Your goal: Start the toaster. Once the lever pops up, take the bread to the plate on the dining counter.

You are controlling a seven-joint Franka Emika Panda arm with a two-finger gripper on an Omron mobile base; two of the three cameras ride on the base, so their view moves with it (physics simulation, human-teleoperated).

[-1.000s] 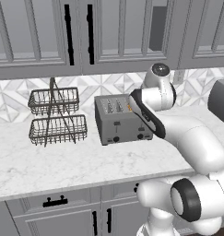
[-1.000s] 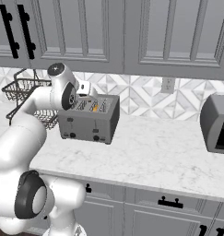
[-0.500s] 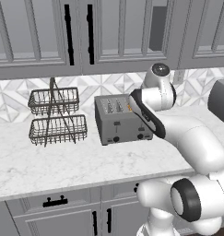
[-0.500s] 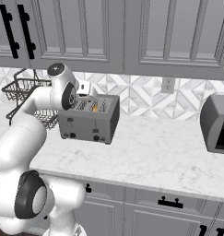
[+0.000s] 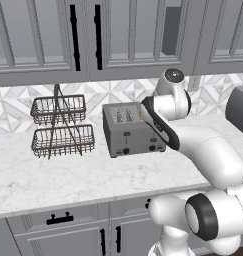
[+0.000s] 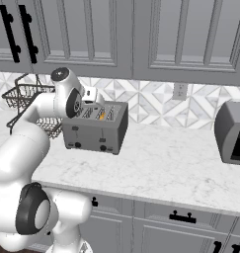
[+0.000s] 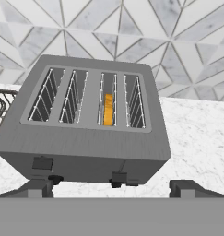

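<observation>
The gripper (image 7: 111,184) hangs with its jaws spread wide and empty, poised above the front edge of the toaster (image 7: 85,152) and looking down onto its top. Just below the finger tips sit the two small levers (image 7: 118,176) on the grey front face; the one on the bread's side looks lower than the other, though at this steep angle that is hard to be sure of. The bread (image 7: 108,109) stands on edge deep in the third of the four slots, with a narrow golden-orange strip of crust showing between the wire guides. It should be light, stiff and rather brittle once toasted, likely to crumble if squeezed hard, so the sensible hold is across its thin faces at the top edge, once it stands proud of the slot. The toaster is a boxy brushed-grey body on the marble worktop (image 5: 93,185), beside a two-tier wire basket rack (image 5: 60,127) and below grey cabinets.
</observation>
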